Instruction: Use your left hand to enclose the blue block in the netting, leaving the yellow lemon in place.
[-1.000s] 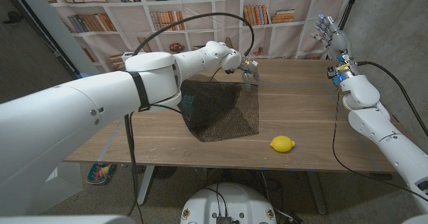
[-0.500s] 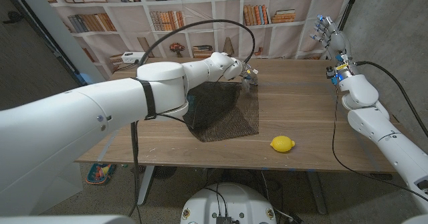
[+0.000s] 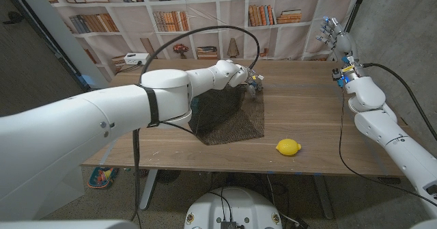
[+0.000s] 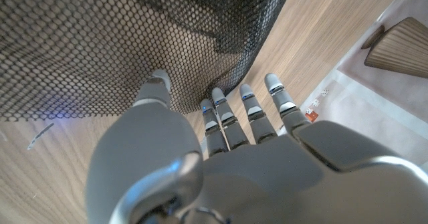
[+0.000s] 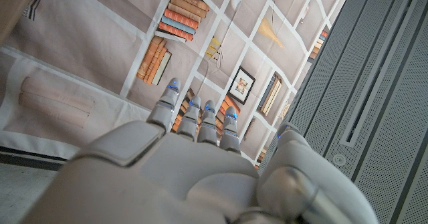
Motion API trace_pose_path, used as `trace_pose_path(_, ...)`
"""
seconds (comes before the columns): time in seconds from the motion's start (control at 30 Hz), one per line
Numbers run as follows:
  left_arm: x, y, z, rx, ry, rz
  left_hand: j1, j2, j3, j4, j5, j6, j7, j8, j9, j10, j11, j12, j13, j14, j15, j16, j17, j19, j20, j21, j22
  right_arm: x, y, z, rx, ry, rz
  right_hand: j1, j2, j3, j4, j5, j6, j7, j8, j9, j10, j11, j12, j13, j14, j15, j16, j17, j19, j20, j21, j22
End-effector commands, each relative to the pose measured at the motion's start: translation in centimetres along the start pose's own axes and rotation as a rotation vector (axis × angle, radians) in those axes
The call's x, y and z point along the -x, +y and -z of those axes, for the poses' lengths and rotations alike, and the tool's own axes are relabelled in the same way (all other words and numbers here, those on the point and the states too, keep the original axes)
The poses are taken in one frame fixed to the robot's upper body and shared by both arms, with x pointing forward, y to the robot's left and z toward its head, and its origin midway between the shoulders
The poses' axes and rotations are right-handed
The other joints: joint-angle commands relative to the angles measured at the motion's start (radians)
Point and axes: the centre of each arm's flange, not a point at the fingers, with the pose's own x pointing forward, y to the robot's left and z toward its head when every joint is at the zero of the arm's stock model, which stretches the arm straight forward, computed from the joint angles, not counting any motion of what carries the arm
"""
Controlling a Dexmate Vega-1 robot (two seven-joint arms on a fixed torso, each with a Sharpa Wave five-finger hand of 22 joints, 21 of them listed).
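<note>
hidden: blue block not discernible, left arm covers the netting's left part | netting (image 3: 229,116): black mesh spread mid-tabletop, its far corner not lifted | left robot hand (image 3: 251,79): closing at that corner, not yet gripping it | lemon (image 3: 288,147): yellow, bare, near the front edge | right robot hand (image 3: 332,33): raised past the far right corner, fingers apart, empty

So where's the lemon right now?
In the head view, the yellow lemon lies on the table's near right part, just right of the black netting.
</note>
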Motion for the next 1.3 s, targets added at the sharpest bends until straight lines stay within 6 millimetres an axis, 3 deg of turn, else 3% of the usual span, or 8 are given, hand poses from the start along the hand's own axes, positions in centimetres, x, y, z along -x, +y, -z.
trace_pose_path(0.03, 0.0, -1.5, -0.8, 0.018, -0.058, -0.041, 0.051, 0.022, 0.031, -0.017, -0.012, 0.135, 0.0, 0.039, 0.007, 0.136, -0.003, 0.037, 0.015, 0.138, -0.176, 0.04, 0.014, 0.065, -0.031, 0.008, 0.005, -0.3, 0.2, 0.3, 0.008, 0.015, 0.001, -0.004, 0.002, 0.005, -0.001, -0.005, 0.004, -0.002, 0.003, 0.004, 0.009, -0.001, 0.002, 0.004, 0.014, 0.001, 0.001, 0.004, 0.004, -0.007, 0.005, 0.002)
trace_pose_path(0.1, 0.2, -1.7, -1.0, 0.014, -0.09, -0.064, 0.087, 0.026, 0.038, -0.03, -0.022, 0.213, -0.002, 0.066, 0.009, 0.204, -0.004, 0.062, 0.026, 0.198, -0.18, 0.068, 0.032, 0.1, -0.054, 0.019, 0.007, -0.3, 0.2, 0.4, 0.008, 0.016, 0.004, -0.004, 0.002, 0.005, -0.001, -0.005, 0.003, -0.002, 0.003, 0.004, 0.008, -0.003, 0.001, 0.004, 0.014, 0.001, 0.001, 0.004, 0.004, -0.007, 0.005, 0.002)
trace_pose_path(0.2, 0.4, -2.0, -1.2, 0.015, -0.128, -0.1, 0.184, 0.052, 0.048, -0.038, -0.061, 0.381, 0.017, 0.147, 0.022, 0.353, -0.003, 0.138, 0.074, 0.343, -0.192, 0.152, 0.096, 0.158, -0.071, 0.051, 0.015, -0.3, 0.2, 0.4, 0.011, 0.019, 0.004, -0.004, 0.002, 0.006, -0.001, -0.005, 0.003, -0.003, 0.002, 0.004, 0.008, -0.002, 0.001, 0.004, 0.014, 0.001, 0.001, 0.004, 0.003, -0.007, 0.005, 0.002)
trace_pose_path(0.23, 0.6, -2.0, -1.2, 0.023, -0.139, -0.12, 0.255, 0.064, 0.057, -0.047, -0.074, 0.459, 0.027, 0.193, 0.03, 0.416, -0.009, 0.186, 0.116, 0.411, -0.192, 0.191, 0.135, 0.18, -0.079, 0.073, 0.021, -0.2, 0.2, 0.4, 0.011, 0.019, 0.003, -0.004, 0.002, 0.006, -0.001, -0.005, 0.004, -0.002, 0.003, 0.004, 0.008, -0.002, 0.001, 0.004, 0.014, 0.001, 0.001, 0.004, 0.003, -0.006, 0.005, 0.002)
trace_pose_path(0.27, 0.7, -2.1, -1.3, 0.022, -0.152, -0.144, 0.319, 0.07, 0.066, -0.048, -0.086, 0.483, 0.024, 0.217, 0.039, 0.457, -0.008, 0.225, 0.152, 0.459, -0.195, 0.22, 0.169, 0.192, -0.075, 0.091, 0.025, -0.2, 0.2, 0.3, 0.014, 0.019, 0.004, -0.004, 0.002, 0.006, -0.001, -0.005, 0.003, -0.003, 0.002, 0.004, 0.008, -0.002, 0.001, 0.004, 0.014, 0.001, 0.001, 0.004, 0.003, -0.006, 0.005, 0.002)
trace_pose_path(0.33, 0.9, -2.1, -1.3, 0.005, -0.157, -0.175, 0.365, 0.065, 0.066, -0.045, -0.096, 0.508, 0.029, 0.242, 0.051, 0.466, -0.002, 0.248, 0.182, 0.495, -0.196, 0.242, 0.201, 0.21, -0.082, 0.115, 0.031, -0.2, 0.2, 0.3, 0.016, 0.019, 0.003, -0.004, 0.002, 0.006, -0.001, -0.005, 0.003, -0.002, 0.002, 0.004, 0.008, -0.002, 0.001, 0.004, 0.015, 0.001, 0.001, 0.004, 0.003, -0.007, 0.005, 0.002)
trace_pose_path(0.77, 4.7, -0.2, 0.9, 0.033, -0.011, -0.425, 0.388, 0.069, 0.058, -0.03, -0.1, 0.501, 0.033, 0.267, 0.078, 0.481, 0.004, 0.284, 0.232, 0.524, -0.196, 0.255, 0.247, 0.226, -0.071, 0.151, 0.039, 0.2, 0.3, -0.5, 0.017, 0.004, 0.008, -0.004, 0.001, 0.007, -0.003, -0.005, 0.002, -0.002, 0.002, 0.004, 0.008, -0.002, 0.001, 0.004, 0.014, 0.001, 0.001, 0.004, 0.003, -0.007, 0.005, 0.002)
trace_pose_path(1.3, 9.9, 3.4, 2.7, 0.018, 0.131, -0.445, 0.4, 0.071, 0.056, -0.026, -0.097, 0.498, 0.024, 0.28, 0.082, 0.475, 0.002, 0.297, 0.272, 0.536, -0.197, 0.248, 0.271, 0.229, -0.071, 0.18, 0.044, 0.1, 0.5, -1.3, 0.016, -0.02, 0.01, -0.004, 0.001, 0.007, -0.003, -0.005, 0.003, -0.003, 0.003, 0.004, 0.009, -0.002, 0.002, 0.004, 0.016, 0.0, 0.001, 0.004, 0.003, -0.009, 0.005, 0.002)
